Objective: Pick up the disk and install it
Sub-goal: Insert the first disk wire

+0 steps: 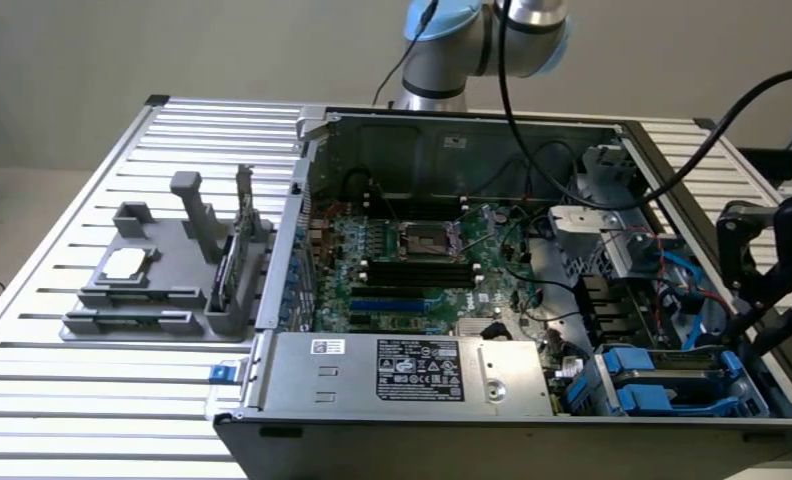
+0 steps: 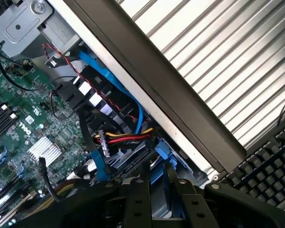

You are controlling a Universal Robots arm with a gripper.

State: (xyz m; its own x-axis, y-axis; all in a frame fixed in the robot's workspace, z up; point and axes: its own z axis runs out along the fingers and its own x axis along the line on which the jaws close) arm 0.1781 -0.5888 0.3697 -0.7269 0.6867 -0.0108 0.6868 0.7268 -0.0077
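Note:
The disk [image 1: 670, 362], a grey metal block edged in blue plastic, lies low in the drive bay at the front corner of the open computer case on the exterior view's right. My black gripper [image 1: 750, 340] reaches down over the bay's outer end, just inside the case wall. In the wrist view my gripper [image 2: 160, 183] has its two dark fingers [image 2: 138, 199] standing close on either side of the blue edge of the disk [image 2: 162, 154], shut on it. Most of the disk is hidden under the fingers and cables.
Blue, red and yellow cables [image 2: 118, 137] crowd the bay. The case wall [image 2: 156, 80] runs beside the gripper, with a keyboard [image 2: 261, 166] beyond it. The power supply box [image 1: 423, 370], the motherboard [image 1: 423, 260] and a grey holder [image 1: 156, 280] lie toward the exterior view's left.

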